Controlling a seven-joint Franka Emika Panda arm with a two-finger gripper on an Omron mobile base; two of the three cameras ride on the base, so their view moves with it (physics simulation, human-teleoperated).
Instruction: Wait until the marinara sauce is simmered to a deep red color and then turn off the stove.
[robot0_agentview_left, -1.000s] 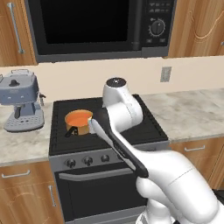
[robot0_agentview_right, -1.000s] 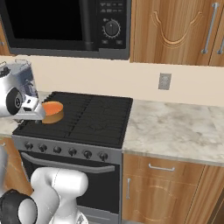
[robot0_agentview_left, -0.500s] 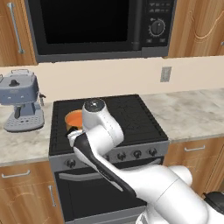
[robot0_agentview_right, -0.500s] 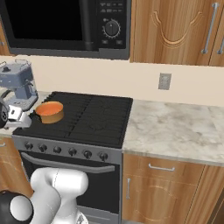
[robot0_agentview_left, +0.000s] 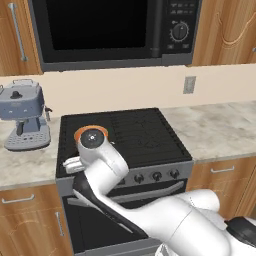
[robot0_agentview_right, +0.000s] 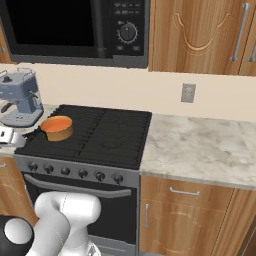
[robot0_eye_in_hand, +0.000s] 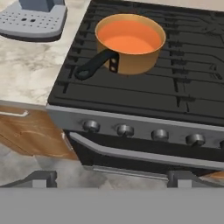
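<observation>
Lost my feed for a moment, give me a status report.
Gripper open, empty, off the stove front, facing its knobs. Marinara sauce orange, not deep red, in saucepan on front-left burner. Nothing between gripper and knobs.

Orange marinara sauce (robot0_eye_in_hand: 129, 36), copper-orange saucepan (robot0_eye_in_hand: 131, 59), black stove (robot0_eye_in_hand: 183, 94), blue-grey coffee machine (robot0_agentview_left: 25, 112), mottled beige counter (robot0_agentview_right: 205, 150)

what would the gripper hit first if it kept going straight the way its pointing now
Probably the stove's steel front strip with its knobs, which sits mid-frame above the gripper in the hand view. Depth is unclear, so it could land on the cooktop short of the saucepan.
</observation>
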